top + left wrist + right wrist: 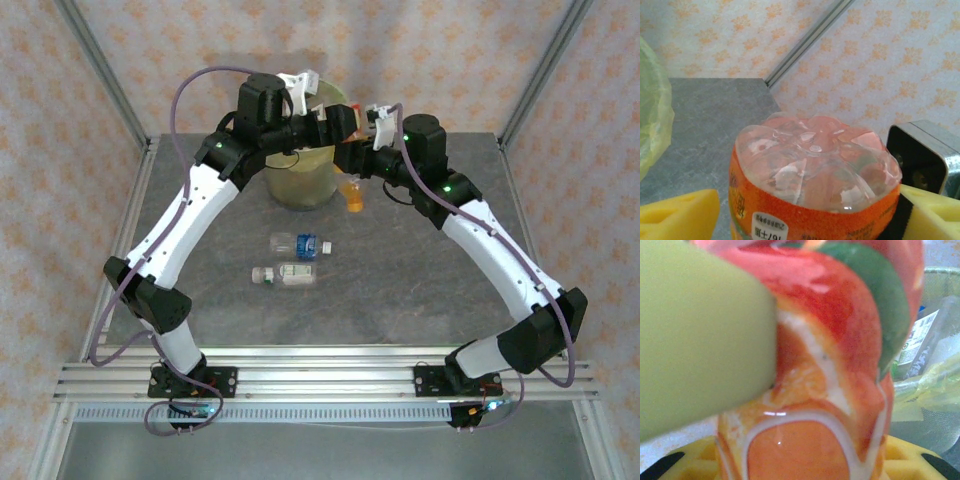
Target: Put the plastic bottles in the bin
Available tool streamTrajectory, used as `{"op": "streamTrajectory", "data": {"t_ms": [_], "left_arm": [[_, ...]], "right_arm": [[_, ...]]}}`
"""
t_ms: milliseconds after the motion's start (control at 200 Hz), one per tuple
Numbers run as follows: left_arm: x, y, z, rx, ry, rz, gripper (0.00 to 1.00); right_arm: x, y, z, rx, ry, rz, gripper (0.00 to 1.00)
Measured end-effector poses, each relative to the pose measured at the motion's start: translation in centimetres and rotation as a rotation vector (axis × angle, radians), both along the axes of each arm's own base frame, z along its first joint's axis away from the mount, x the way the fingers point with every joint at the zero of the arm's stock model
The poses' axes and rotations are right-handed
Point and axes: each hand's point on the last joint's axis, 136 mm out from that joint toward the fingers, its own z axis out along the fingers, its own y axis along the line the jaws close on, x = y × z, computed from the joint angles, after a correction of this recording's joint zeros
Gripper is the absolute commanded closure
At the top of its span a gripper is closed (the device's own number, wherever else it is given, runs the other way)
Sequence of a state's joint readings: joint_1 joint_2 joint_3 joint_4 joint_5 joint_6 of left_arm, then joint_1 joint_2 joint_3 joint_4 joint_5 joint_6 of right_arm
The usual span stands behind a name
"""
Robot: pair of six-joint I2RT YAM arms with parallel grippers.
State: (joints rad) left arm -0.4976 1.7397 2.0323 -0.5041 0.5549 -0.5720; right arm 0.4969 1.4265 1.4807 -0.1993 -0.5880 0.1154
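Observation:
My left gripper (338, 122) hovers over the right rim of the bin (300, 192), a pale yellow-green bucket with a yellowish liner. It is open around an orange-labelled clear bottle (815, 185), whose base faces the wrist camera between the yellow pads (675, 215). My right gripper (358, 158), just right of the bin, is shut on the same bottle. Two more bottles lie on the table: a blue-labelled one (301, 243) and a white-labelled one (283, 274).
Both grippers are close together at the bin's right side. Inside the bin, discarded bottles (925, 340) show against the liner. The liner's edge (652, 115) bulges at the left of the left wrist view. Frame posts (535, 70) stand at the table's far corners.

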Motion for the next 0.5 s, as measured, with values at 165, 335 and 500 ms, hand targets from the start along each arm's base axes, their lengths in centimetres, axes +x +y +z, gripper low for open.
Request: {"op": "streamTrajectory", "data": {"t_ms": [165,335,500], "left_arm": [[-0.15,-0.18,-0.04,-0.006,0.004,-0.012,0.5],[-0.18,-0.21,-0.01,-0.008,0.003,-0.015,0.68],[-0.08,-0.18,0.21,-0.018,0.003,-0.008,0.69]], "right_arm": [[0.04,0.02,-0.1,0.004,0.005,-0.003,0.59],[0.04,-0.05,-0.04,0.01,0.01,-0.007,0.47],[0.07,-0.23,0.09,0.009,0.005,-0.018,0.21]]}}
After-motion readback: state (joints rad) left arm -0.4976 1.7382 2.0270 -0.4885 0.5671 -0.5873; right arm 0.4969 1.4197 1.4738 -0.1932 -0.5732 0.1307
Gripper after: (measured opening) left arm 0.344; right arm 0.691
